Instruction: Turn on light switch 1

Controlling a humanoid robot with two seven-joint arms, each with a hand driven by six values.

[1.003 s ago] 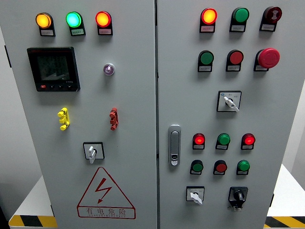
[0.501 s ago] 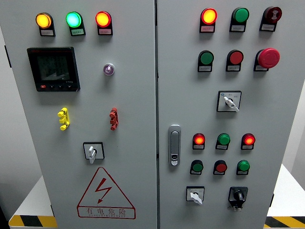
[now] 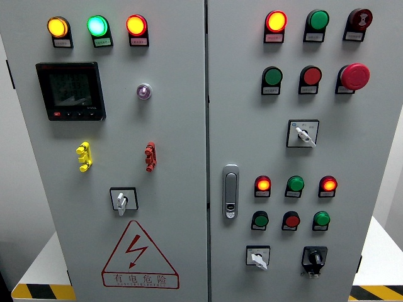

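A grey electrical cabinet with two doors fills the head view. White-handled rotary switches sit on the left door (image 3: 123,201), on the right door's middle (image 3: 303,134) and at its lower part (image 3: 257,257), with a black knob (image 3: 314,258) beside the last. The print on their labels is too small to read, so I cannot tell which is switch 1. Indicator lamps (image 3: 97,26) glow amber, green and red at the top left. On the right door two red lamps (image 3: 263,184) flank a green one. Neither of my hands shows.
A dark meter display (image 3: 70,91) sits on the left door, with yellow (image 3: 84,156) and red (image 3: 150,156) clips below. A red emergency stop (image 3: 355,76) juts from the right door. A metal door handle (image 3: 231,191) is near the centre seam. Hazard tape (image 3: 43,291) marks the floor.
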